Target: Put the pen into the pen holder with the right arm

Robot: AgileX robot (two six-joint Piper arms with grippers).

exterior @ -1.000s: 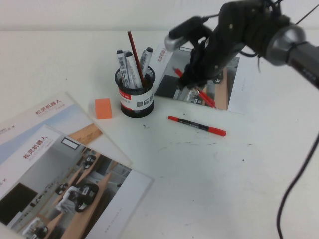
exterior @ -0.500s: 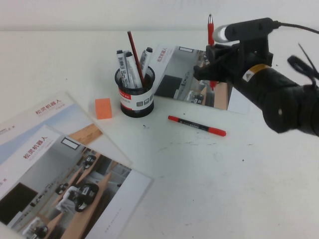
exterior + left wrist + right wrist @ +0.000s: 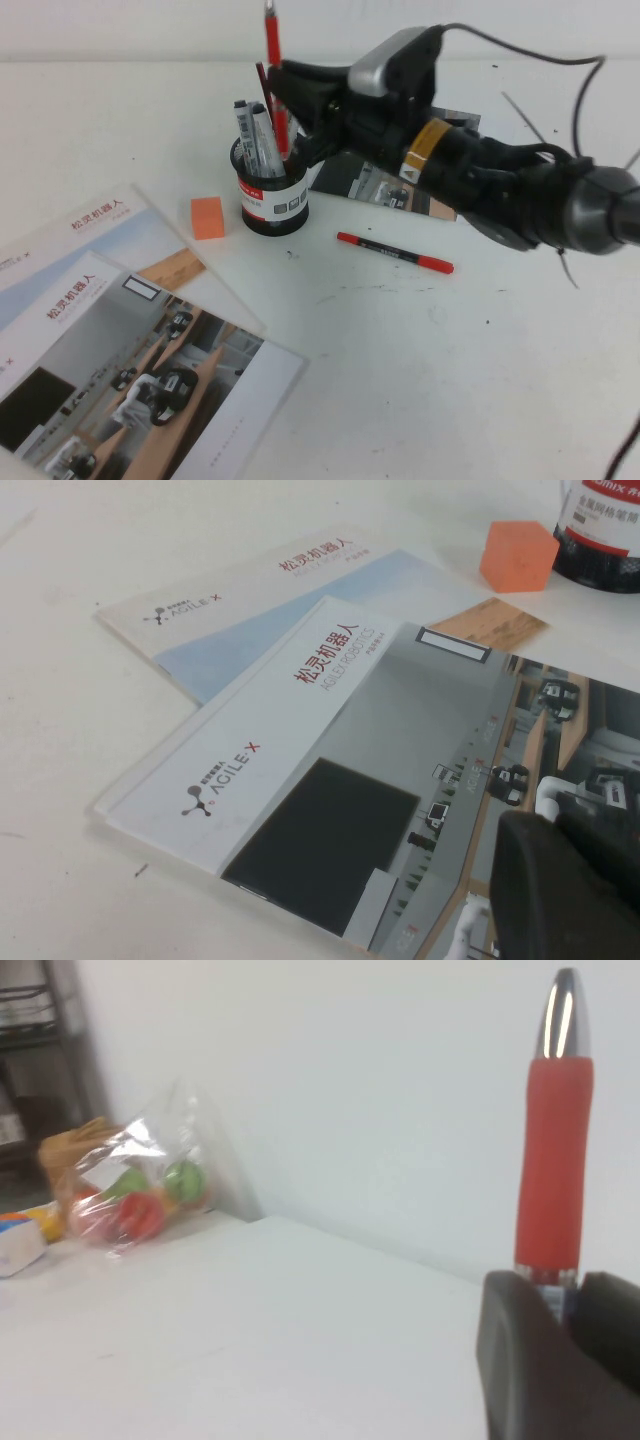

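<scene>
Pen [image 3: 271, 35] upright now, tip pointing up, clamped between the fingers of your right gripper [image 3: 285, 100], and it's sitting right above the back rim of the pen holder [image 3: 271, 190]. The right wrist view confirms the pinch: dark fingers [image 3: 520, 1350] pressed either side of the red barrel, silvery tip [image 3: 560, 1015] standing clear above them.

You're at the drop step, so take it gently. The holder is crowded: two grey markers [image 3: 252, 135] lean to one side and a thin dark-red pencil [image 3: 270, 105] slants across the middle. From the high view I'd judge the free gap to be on the side nearest your arm, so line the lower end of the pen over that gap before you descend. Whether the lower end is already inside the rim, I can't tell; the gripper hides it.

Keep it vertical, lower slowly, and only let go once the barrel is well inside the mesh, or it may tip out or nudge the cup over.

Your left gripper [image 3: 570, 890] is parked over the brochures [image 3: 330, 740], near the orange block [image 3: 518, 555]; its fingers are shut on nothing. The other red pen [image 3: 395, 252] lies on the table [image 3: 420, 380], out of your way.
</scene>
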